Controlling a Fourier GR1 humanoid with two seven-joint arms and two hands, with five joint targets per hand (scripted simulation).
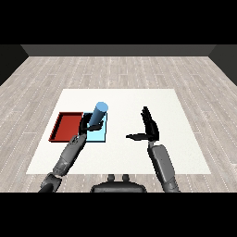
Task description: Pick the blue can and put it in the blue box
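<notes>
- Nearest, the two grey forearms come in from the lower corners; the right hand [150,129] hangs above the white table [180,139], well apart from both trays, fingers straight and thumb spread, holding nothing.
- Farther in, the left hand [86,124] has its fingers curled round the lower part of the blue can [99,115]; the hand sits over the far left part of the light blue tray [101,135].
- The can is thus held over the blue tray, near its far edge; whether its base touches the tray floor I cannot tell, since the hand hides it.
- The can's long axis is tilted, not upright; its top end leans up and to the right, away from the hand, the round top face showing.
- The red tray [65,126] lies just beside the blue one, on its left; nothing shows in it.
- Judged from this, the carry is done and the placing is in hand; the next move calls for lowering the can into the blue tray, clear of the shared edge with the red one; then straightening the fingers and lifting the hand away without knocking the can.
</notes>
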